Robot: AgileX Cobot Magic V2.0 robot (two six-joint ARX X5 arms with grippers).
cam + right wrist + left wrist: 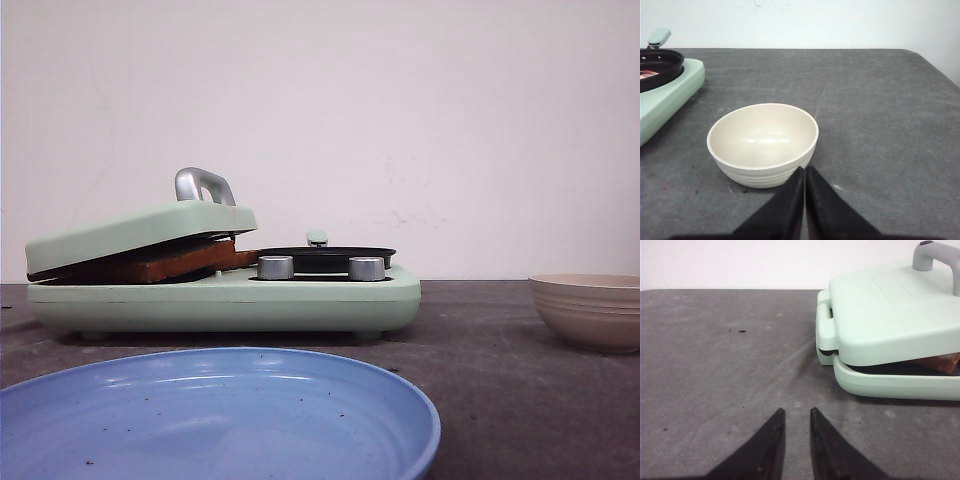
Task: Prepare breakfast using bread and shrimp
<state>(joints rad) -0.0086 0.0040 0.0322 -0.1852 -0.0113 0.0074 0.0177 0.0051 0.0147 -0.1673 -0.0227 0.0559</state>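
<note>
The bread [180, 262] lies in the mint-green breakfast maker [230, 300], and its brown crust shows under the tilted lid [140, 230]. A corner of the bread also shows in the left wrist view [945, 362]. A small pink-orange bit, perhaps shrimp [647, 75], lies in the maker's black pan [660, 65]. My left gripper [797, 412] is a little open and empty over bare table, beside the maker's lid end. My right gripper [804, 170] is shut and empty, just in front of the beige bowl [762, 137]. Neither gripper shows in the front view.
A large blue plate [220, 415] sits at the front of the table. The beige ribbed bowl [590, 310] stands to the right of the maker and is empty. The lid has a grey handle [203, 185], and two silver knobs [275, 267] sit by the pan.
</note>
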